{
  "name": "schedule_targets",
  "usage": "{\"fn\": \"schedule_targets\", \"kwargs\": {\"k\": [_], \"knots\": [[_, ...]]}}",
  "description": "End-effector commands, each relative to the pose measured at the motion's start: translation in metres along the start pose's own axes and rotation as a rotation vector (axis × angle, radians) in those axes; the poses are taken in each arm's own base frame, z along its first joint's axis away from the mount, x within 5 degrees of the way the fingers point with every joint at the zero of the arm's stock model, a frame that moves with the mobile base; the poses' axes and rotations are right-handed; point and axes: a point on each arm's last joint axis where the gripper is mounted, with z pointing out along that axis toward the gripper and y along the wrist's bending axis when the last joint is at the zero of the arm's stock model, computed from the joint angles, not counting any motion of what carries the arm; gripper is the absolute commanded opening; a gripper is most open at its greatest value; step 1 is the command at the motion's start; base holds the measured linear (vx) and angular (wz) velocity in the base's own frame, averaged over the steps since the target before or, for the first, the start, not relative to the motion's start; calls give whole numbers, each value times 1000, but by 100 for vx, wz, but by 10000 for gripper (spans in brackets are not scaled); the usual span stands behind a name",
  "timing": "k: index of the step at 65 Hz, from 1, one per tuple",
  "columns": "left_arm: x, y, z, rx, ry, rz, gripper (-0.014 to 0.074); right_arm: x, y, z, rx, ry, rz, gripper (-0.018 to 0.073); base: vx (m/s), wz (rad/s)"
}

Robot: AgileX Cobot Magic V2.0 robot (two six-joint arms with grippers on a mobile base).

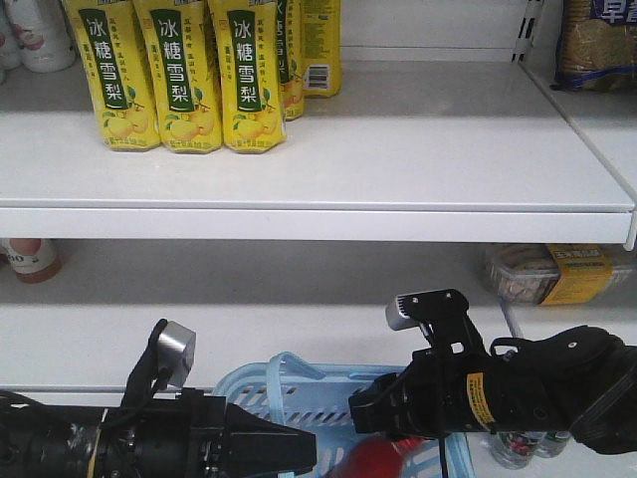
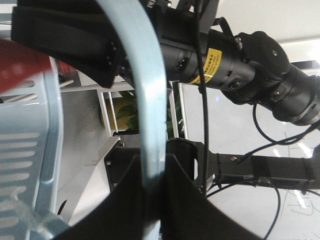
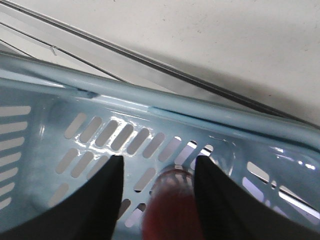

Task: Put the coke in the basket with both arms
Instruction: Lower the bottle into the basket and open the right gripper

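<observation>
Right jaws open around coke bottle [image 3: 167, 212] over basket [image 3: 210, 114].

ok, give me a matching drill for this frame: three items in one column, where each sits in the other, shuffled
1. yellow rectangular drink cartons
2. red plastic bottle
3. light blue plastic basket handle

A. between the right end effector fingers, inside the light blue slotted basket
B. gripped by the left end effector
C. on the upper white shelf

Pairs: 1-C, 2-A, 3-B
</observation>
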Motion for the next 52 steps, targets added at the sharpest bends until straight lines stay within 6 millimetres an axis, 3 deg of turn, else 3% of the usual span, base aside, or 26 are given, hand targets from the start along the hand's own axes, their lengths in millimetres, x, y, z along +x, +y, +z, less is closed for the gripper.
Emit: {"fn": "schedule_targets", "kwargs": {"k": [1, 11, 28, 37, 52], "knots": [[5, -35, -5, 294, 62, 27, -8, -11, 8, -9, -22, -47, -37, 466, 0, 0], [5, -35, -5, 294, 62, 27, -8, -14, 11, -17, -23, -80, -47, 540, 0, 0], [5, -35, -5, 294, 62, 27, -8, -18, 27, -40, -103, -135, -70, 477, 0, 0], [5, -35, -5, 294, 62, 27, -8, -19, 38, -58, -155, -181, -85, 347, 0, 0], [5, -35, -5, 294, 62, 27, -7, -18, 60, -102, -236, -308, -171, -16, 0, 0]]}}
